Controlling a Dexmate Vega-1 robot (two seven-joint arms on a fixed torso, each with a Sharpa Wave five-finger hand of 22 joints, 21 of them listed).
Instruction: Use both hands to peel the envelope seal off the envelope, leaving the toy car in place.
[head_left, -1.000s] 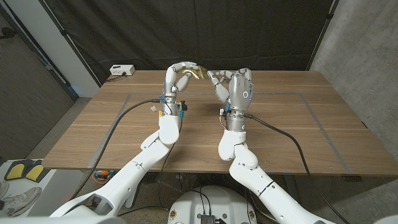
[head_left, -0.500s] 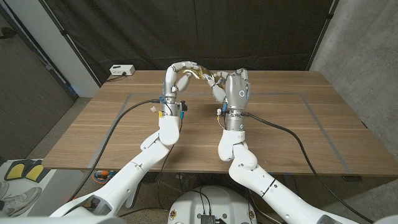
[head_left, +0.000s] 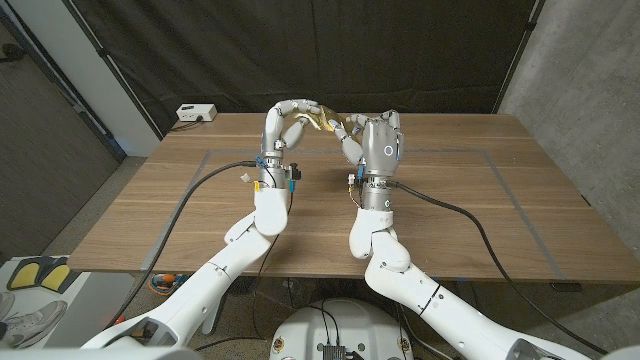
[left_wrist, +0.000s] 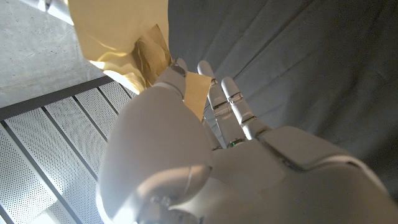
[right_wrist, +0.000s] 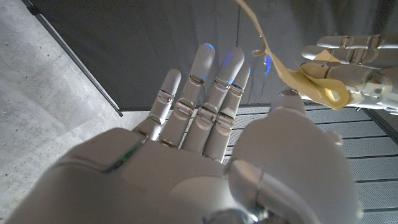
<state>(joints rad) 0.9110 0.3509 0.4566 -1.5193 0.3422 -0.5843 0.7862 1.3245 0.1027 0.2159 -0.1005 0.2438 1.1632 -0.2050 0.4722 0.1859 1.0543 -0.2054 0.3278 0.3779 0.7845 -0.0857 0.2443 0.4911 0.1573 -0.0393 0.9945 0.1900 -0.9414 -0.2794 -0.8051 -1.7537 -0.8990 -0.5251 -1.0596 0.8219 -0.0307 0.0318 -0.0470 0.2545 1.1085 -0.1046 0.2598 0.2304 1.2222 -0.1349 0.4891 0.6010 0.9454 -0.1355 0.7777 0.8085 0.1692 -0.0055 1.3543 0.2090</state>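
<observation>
Nearest the robot, the bare wooden desk (head_left: 430, 215) carries two cables that trail from the wrists back over its front edge; both forearms rise from it, so the work is done in the air rather than on the surface, which judging by the pose gives each hand room to pull away from the other; the left hand (head_left: 290, 118) arches over with its fingers hooked down and clamps the tan envelope (head_left: 322, 119) at its tip, and the left wrist view shows the crumpled paper pinned against the thumb, a grip that looks meant to anchor the body of the envelope; just beside it the right hand (head_left: 375, 140) stands upright with its back to the camera, fingers bent forward at the knuckles; the right wrist view shows a thin curled strip, the envelope seal (right_wrist: 311, 84), running past the thumb tip toward the left hand, and it seems pinched there, though the contact itself is hidden, so I cannot tell for sure whether the right hand grasps it; the strip already hangs partly free, which suggests the peel is under way but not finished; farther back, a small white box (head_left: 196, 112) sits near the desk's far left corner.
</observation>
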